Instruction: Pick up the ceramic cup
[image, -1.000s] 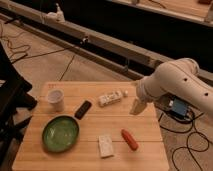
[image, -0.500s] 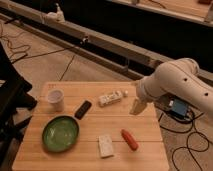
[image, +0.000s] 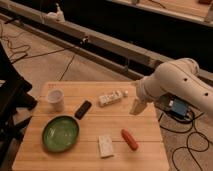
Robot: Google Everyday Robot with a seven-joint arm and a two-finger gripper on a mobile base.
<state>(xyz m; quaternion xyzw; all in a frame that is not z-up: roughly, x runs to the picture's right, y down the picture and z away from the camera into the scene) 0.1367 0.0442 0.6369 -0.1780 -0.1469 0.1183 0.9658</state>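
Observation:
The ceramic cup (image: pixel 55 99) is a small plain white cup standing upright near the left edge of the wooden table (image: pixel 90 155). The green round bowl (image: pixel 60 133) lies just in front of it. My gripper (image: pixel 135 107) hangs from the white arm (image: pixel 175 85) over the right part of the table, far right of the cup and not touching it.
A black oblong object (image: pixel 83 109) lies right of the cup. A white wrapped item (image: pixel 110 98) lies at the table's middle back. A pale block (image: pixel 105 146) and a red sausage-like item (image: pixel 130 139) lie near the front. Cables run over the floor around the table.

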